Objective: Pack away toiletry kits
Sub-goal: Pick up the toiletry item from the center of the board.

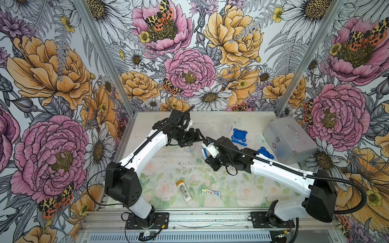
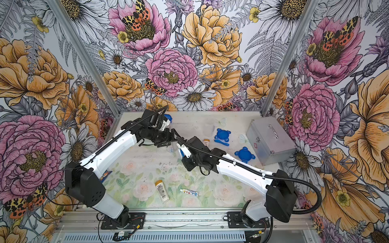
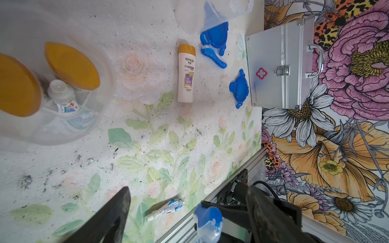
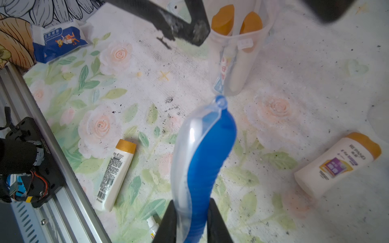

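A clear plastic cup stands upright at mid-table. It holds two orange-capped bottles and a white-blue toothpaste tube. My left gripper is open beside and above the cup, with nothing between its fingers. My right gripper is shut on a blue toothbrush in a clear wrap, whose tip points toward the cup and stops short of it. A loose bottle and a toothpaste tube lie near the front edge. Another bottle lies further back.
Two blue four-tab lids and a second blue toothbrush lie at the back right. The closed silver case stands by them. An empty clear cup is near the far lid. A blue-white packet lies at the left edge.
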{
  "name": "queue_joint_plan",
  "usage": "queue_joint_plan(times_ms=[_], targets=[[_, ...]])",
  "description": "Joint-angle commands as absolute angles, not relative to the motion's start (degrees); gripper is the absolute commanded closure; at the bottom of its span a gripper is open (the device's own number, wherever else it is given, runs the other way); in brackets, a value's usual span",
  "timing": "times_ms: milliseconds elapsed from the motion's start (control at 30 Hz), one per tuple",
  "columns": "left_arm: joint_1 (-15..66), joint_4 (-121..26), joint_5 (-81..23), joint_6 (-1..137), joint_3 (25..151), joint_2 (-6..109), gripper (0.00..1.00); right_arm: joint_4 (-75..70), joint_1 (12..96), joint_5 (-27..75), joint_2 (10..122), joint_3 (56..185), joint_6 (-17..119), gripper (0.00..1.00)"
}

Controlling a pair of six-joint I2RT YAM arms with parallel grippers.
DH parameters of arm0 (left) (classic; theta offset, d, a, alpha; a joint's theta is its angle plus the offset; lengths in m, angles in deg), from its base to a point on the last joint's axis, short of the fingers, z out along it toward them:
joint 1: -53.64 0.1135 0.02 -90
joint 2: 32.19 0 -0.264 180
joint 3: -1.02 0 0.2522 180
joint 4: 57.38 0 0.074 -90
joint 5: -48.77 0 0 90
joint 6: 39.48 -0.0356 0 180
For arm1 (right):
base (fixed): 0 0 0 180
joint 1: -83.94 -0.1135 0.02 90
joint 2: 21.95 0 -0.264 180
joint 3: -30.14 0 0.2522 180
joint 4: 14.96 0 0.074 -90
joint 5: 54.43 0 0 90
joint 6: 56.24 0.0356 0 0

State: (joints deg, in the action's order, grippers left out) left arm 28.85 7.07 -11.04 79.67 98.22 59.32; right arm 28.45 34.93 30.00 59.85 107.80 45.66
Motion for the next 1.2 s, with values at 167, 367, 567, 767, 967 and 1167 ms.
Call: queue_joint_plan(times_ms=[167, 367, 567, 767, 967, 1167], targets=[[28.51, 3.74, -7.07, 81.01, 98.73, 60.19, 0.2, 24.08, 37.46, 26.92, 61.98, 111.62, 45.18, 0.99], [28.01, 3.47, -6.14, 81.17, 98.42, 60.35, 0.29, 22.97, 40.08, 25.04, 62.44, 112.61, 44.97, 0.99], [27.1, 3.35, -5.74, 80.93, 98.67, 61.23, 0.35, 22.04, 40.4, 23.97, 64.3, 114.25, 44.67, 0.99], [26.66, 3.31, -5.59, 80.79, 98.68, 61.27, 0.53, 21.21, 40.36, 24.01, 65.88, 115.54, 44.83, 0.99], [27.27, 3.14, -5.26, 80.84, 97.73, 60.32, 0.81, 20.95, 40.4, 24.05, 66.86, 116.36, 44.84, 0.98], [31.06, 3.12, -9.07, 79.26, 97.9, 57.93, 0.91, 21.09, 40.66, 25.37, 66.52, 116.6, 46.35, 0.58]])
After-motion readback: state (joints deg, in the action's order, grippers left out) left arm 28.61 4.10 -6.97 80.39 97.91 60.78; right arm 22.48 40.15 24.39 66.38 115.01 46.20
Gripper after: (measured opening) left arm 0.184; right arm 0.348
